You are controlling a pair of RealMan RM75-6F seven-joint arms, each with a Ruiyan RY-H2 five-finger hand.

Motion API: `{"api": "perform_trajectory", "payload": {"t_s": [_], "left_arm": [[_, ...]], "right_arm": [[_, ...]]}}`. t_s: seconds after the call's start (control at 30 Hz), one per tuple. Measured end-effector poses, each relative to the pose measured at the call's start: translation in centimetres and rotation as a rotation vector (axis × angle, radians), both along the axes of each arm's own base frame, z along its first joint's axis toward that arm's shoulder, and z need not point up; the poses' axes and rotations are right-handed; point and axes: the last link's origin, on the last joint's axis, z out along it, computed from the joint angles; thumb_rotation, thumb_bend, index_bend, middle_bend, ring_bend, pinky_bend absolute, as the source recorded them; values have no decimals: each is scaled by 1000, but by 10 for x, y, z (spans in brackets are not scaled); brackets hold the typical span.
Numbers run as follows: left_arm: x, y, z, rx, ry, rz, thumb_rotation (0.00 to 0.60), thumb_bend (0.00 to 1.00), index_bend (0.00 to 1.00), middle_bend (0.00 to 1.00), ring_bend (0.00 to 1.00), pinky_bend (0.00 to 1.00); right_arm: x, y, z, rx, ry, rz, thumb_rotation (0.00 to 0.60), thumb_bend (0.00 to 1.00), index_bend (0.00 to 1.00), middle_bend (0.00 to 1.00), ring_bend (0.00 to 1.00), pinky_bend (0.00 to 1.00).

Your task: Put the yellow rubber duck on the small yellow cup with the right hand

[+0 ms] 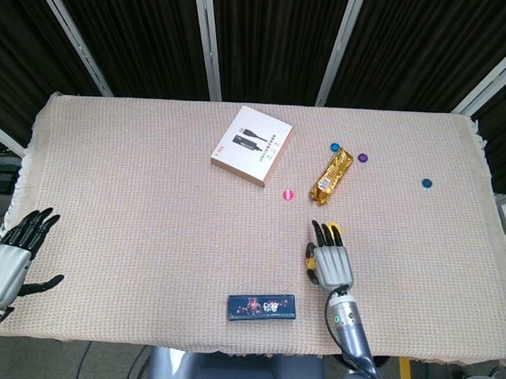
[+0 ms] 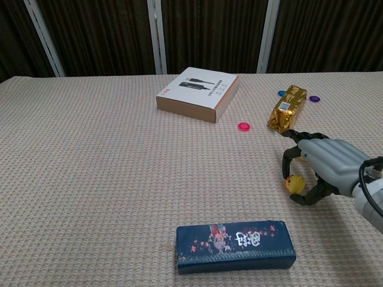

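The yellow rubber duck sits low over the cloth at the right, only a sliver of it showing in the head view. My right hand curls around it, a finger on its top and the thumb under its near side. The small yellow cup lies just beyond the fingertips, mostly hidden by them. My left hand hangs off the table's left edge, its fingers spread and nothing in it.
A dark blue box lies just in front of the right hand. A gold packet and a pink disc lie beyond it. A white box sits mid-table; small blue and purple discs lie farther right.
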Motion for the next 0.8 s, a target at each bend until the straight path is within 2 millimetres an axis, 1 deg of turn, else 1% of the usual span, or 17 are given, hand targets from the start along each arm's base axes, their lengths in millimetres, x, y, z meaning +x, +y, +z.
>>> {"api": "perform_trajectory", "payload": {"t_s": [0.2,0.4,0.8], "left_arm": [[0,0,0,-1,-1,0,600,0,0,0,0,208],[1,0,-1,-3,1,-4,600,0,0,0,0,208],[0,-1,0,1,-6,-4,600,0,0,0,0,208]], "right_arm": [[0,-4,5,-14,3,8,600,227,506,0,0,0],[5,-14,14,-37,6,28,600,227,506,0,0,0],[30,-51,33,-89,29,110,600,227,506,0,0,0]]}}
